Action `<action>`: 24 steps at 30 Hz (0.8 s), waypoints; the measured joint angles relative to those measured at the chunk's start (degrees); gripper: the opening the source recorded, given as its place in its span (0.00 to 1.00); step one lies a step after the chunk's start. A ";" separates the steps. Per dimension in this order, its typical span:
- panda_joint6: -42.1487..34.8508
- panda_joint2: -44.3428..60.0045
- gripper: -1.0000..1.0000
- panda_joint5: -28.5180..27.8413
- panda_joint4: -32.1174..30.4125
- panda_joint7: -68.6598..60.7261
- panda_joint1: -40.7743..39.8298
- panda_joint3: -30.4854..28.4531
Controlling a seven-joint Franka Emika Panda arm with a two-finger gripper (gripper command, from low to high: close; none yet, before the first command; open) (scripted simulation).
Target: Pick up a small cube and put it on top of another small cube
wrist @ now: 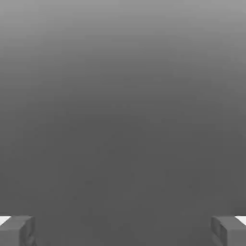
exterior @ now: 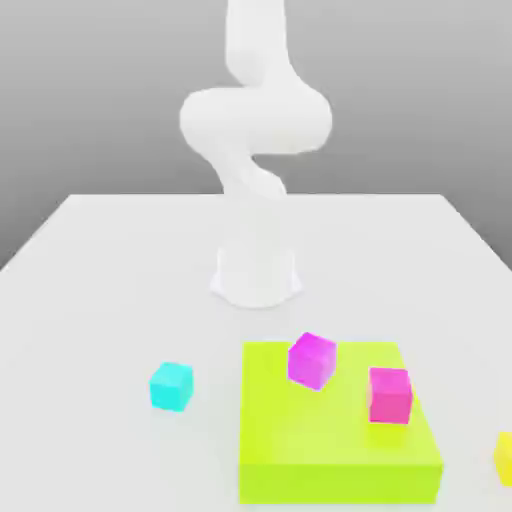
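The yellow cube sits at the exterior view's right edge, cut off by the frame; a stack set off-centre there may topple. The lime slab carries two magenta cubes, possible wrong targets. The cyan cube rests on the desk, beside the slab. The tool stands wide, holding nothing.

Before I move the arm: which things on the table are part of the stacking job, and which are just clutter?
Job:
- cyan cube, on the table at the exterior view's left of the slab
- yellow cube, at that view's right edge, cut off by the frame
- claw, open, holding nothing

Clutter:
- lime slab
- two magenta cubes on the slab
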 joint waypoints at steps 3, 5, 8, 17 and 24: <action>4.52 5.66 0.50 -1.78 -5.04 0.45 -2.14 -0.52; 7.44 9.36 0.50 -2.82 -8.32 0.65 -3.55 -1.08; 11.84 14.91 0.50 -4.15 -13.25 0.81 -5.59 -2.26; 27.34 34.57 0.50 -3.40 -29.69 -2.55 -10.39 -8.43; 40.74 51.51 0.50 6.66 -30.63 -10.15 -15.29 -3.14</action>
